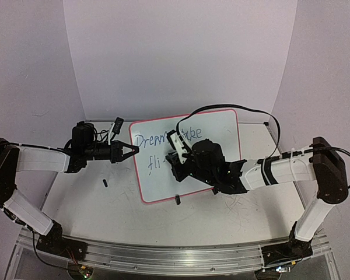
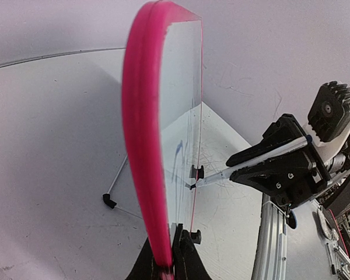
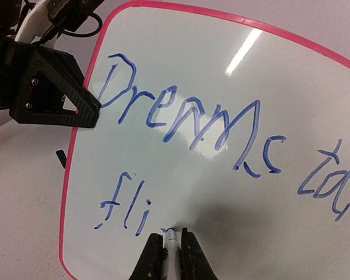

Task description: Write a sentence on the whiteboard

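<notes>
Top external view: left gripper clenched on the left edge of the whiteboard, black fingertips pinched over the thin pink-red rim. Confirmed from the left wrist view: both fingers tight against the rim at the bottom of the picture, the board seen edge-on, rim thick and glossy pink, face smooth and pale.

Right gripper closed on a marker, slim white barrel clamped between two black fingers, tip pressed to the board's face. Contact point low on the board, just right of the last blue stroke.

Whiteboard at the middle of the tabletop, between the two arms: left gripper at its left edge, right gripper above its near half, reaching in from the right. Rectangular, rounded corners, shiny enough to carry a streak of reflected light near the far edge.

Blue writing in loose hand-drawn letters: "Dreams" on the far line, then "ta" up to the edge of the right wrist view; "fli" on the near line, ending beside the marker tip.

Two black clip feet on the near rim. Small dark piece on the tabletop, left of the board, apart from both grippers. Tabletop matt grey-white and scuffed. Black cable looping past the board's far right corner.
</notes>
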{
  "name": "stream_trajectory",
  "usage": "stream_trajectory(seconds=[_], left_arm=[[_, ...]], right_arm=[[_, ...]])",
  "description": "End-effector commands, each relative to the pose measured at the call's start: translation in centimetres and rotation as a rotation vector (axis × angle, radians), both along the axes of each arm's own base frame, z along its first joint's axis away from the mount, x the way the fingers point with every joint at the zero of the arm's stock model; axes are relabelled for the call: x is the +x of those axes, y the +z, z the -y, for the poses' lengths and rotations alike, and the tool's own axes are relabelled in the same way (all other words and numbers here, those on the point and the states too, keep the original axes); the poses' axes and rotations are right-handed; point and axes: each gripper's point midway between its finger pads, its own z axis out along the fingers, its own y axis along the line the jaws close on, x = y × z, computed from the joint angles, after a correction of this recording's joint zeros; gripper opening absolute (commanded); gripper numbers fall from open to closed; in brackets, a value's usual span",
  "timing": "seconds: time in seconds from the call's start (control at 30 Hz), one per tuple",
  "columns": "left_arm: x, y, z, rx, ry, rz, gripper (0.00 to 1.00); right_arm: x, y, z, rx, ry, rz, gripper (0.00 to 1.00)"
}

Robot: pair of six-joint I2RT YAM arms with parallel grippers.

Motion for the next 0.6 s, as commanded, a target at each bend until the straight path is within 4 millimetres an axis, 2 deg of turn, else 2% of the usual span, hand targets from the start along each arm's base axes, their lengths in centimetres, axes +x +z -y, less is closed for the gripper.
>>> stream_trajectory(seconds=[0.0,0.43,0.57], left_arm=[[1.6,-0.4,-0.3,0.063,0.069,0.067,0.0],[1.6,-0.1,-0.2,0.059,0.067,0.07,0.0],[1.6,-0.1,-0.2,0.058,0.067,0.068,0.0]], right_arm=[[0.8,2.6,-0.5,0.057,-0.021,0.047,0.0],[0.6,2.6,-1.4,0.066,0.012,0.038,0.0],[0.5,2.0,-1.5,0.06,0.018,0.023,0.0]])
